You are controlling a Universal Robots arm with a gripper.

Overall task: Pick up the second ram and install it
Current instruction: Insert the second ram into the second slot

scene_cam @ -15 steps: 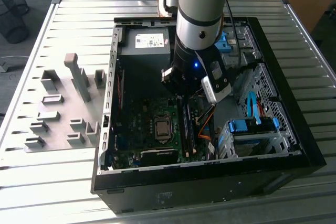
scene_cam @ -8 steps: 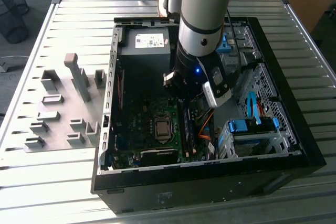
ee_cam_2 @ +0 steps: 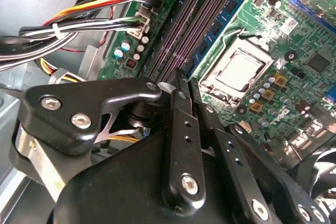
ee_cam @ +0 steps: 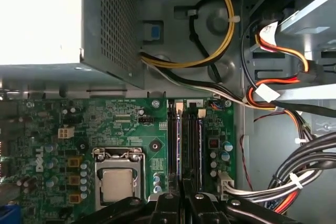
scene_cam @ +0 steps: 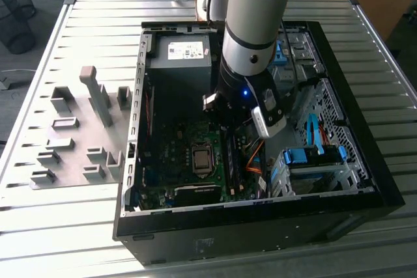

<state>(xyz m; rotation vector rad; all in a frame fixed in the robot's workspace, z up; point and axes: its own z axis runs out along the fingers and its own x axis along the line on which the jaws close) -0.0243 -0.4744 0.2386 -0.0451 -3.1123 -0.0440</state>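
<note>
Your grey arm with its pale blue joint cover (scene_cam: pixel 251 24) reaches steeply down into the open black computer case (scene_cam: pixel 254 219), its wrist hanging over the green motherboard (scene_cam: pixel 172 144) just toward the exterior view's right of the silver square CPU socket (scene_cam: pixel 202 159). The black gripper (ee_cam_2: pixel 185 80) points down at the row of long black memory slot rails (ee_cam: pixel 188 140). In both wrist views its two black fingers (ee_cam_2: pixel 181 124) stand close together, almost touching, with their tips right at the slots. You cannot tell from the second wrist view whether anything is pinched between them. The second ram, a thin blue-green circuit-board strip with dark chips (ee_cam_2: pixel 215 27), stands on edge in the slot row beside the CPU socket, just ahead of the fingertips. A bundle of orange, yellow and black cables (ee_cam_2: pixel 105 9) lies beside the slots.
</note>
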